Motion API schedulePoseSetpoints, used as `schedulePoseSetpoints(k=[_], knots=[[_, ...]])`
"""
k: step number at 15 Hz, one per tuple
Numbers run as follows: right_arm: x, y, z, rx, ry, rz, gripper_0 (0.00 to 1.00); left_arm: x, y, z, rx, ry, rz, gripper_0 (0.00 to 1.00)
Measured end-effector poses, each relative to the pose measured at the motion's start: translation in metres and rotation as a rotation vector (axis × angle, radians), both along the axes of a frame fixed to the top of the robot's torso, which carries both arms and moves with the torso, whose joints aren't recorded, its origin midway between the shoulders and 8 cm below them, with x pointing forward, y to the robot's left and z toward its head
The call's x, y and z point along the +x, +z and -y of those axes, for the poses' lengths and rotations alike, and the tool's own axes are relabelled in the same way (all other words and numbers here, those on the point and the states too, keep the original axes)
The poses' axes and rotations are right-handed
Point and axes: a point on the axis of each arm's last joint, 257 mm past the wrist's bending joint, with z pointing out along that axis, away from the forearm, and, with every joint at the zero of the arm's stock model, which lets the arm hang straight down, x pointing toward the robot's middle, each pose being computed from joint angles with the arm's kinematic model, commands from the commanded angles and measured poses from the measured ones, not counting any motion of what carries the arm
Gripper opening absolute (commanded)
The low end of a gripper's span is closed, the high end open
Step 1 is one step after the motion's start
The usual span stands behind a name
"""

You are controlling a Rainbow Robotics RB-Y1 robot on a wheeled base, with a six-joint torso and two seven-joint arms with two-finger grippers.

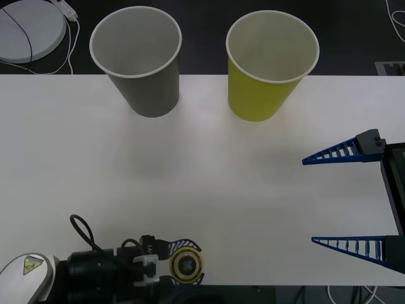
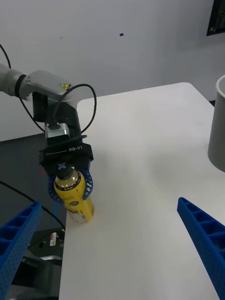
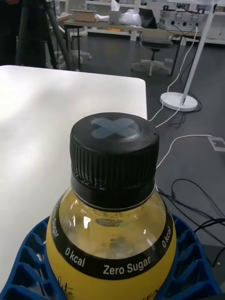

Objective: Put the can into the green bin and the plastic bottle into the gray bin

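My left end effector (image 1: pixel 186 265) sits at the near edge of the table (image 1: pixel 202 190), its blue ribbed fingers (image 3: pixel 187 262) curved around the plastic bottle (image 1: pixel 186 264) and pressed to its sides, so I am holding it. The bottle stands between my fingers, black cap (image 3: pixel 114 157) up, its base at the table's near edge in the right wrist view (image 2: pixel 75 197). A gray cross marks the cap top, and the band under the neck reads "Zero Sugar" and "0 kcal".

Ahead of this end effector, at the far side of the table, stands the gray bin (image 1: pixel 138 60), upright and open-mouthed. The green bin (image 1: pixel 269 63) stands just beside it, farther toward my right arm, also upright. Both are well apart from the bottle, with bare white table between them and my fingers.

My right end effector (image 1: pixel 345 199) hovers over the table's right edge, fingers spread wide with nothing between them, well apart from the bottle and nearer the green bin than the gray one.

Beyond the table's far left corner a round white base (image 1: pixel 28 28) with a white cable (image 1: pixel 69 38) lies on the dark floor.
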Motion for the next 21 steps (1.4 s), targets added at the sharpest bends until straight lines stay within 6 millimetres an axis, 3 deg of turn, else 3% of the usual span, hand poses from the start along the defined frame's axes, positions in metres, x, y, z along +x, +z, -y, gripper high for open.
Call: schedulePoseSetpoints(k=[14,21], knots=[[0.0,0.0,0.0,0.0,0.0,0.0,1.0,0.001,0.046,-0.022,0.003,0.069,0.043,0.0],[0.0,0.0,0.0,0.0,0.0,0.0,1.0,0.02,0.064,-0.054,-0.032,0.205,0.034,0.0]])
